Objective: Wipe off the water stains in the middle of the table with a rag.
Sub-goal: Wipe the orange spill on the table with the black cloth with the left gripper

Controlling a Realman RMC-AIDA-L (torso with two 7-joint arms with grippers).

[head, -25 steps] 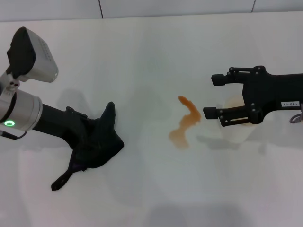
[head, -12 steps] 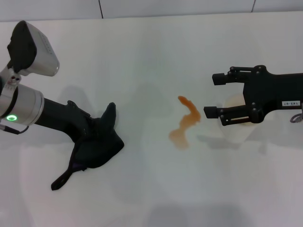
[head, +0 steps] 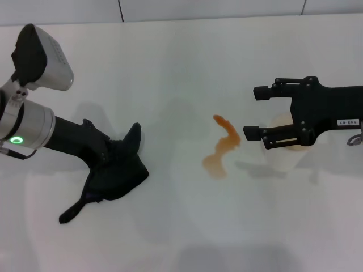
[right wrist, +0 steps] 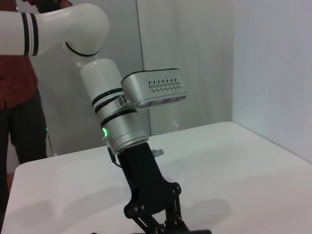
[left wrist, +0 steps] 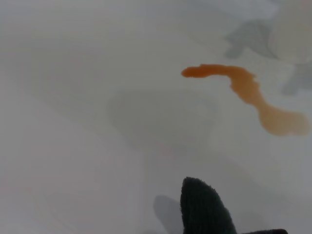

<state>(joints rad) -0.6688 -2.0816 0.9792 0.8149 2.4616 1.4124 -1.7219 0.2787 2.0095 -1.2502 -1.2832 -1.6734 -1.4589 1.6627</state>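
Observation:
The water stains (head: 221,151) form an orange-brown S-shaped smear in the middle of the white table (head: 181,62); in the left wrist view the water stains (left wrist: 246,90) lie ahead of the rag's pointed corner (left wrist: 204,209). The dark rag (head: 122,170) lies on the table to the left of the smear, a thin strip trailing toward the front left. My left gripper (head: 110,161) is pressed into the rag and shut on it, its fingertips buried in the cloth. My right gripper (head: 253,113) hovers open just right of the smear. The right wrist view shows the left gripper (right wrist: 163,217) low over the table.
A translucent whitish cup (head: 283,150) stands under the right gripper, right of the smear, also visible as the cup (left wrist: 292,29) in the left wrist view. A person in a red shirt (right wrist: 19,97) stands beyond the table's far left side.
My left arm has shifted slightly to the right and away from me, dragging the rag a little; the trailing strip moved with it. The right gripper has stayed put.

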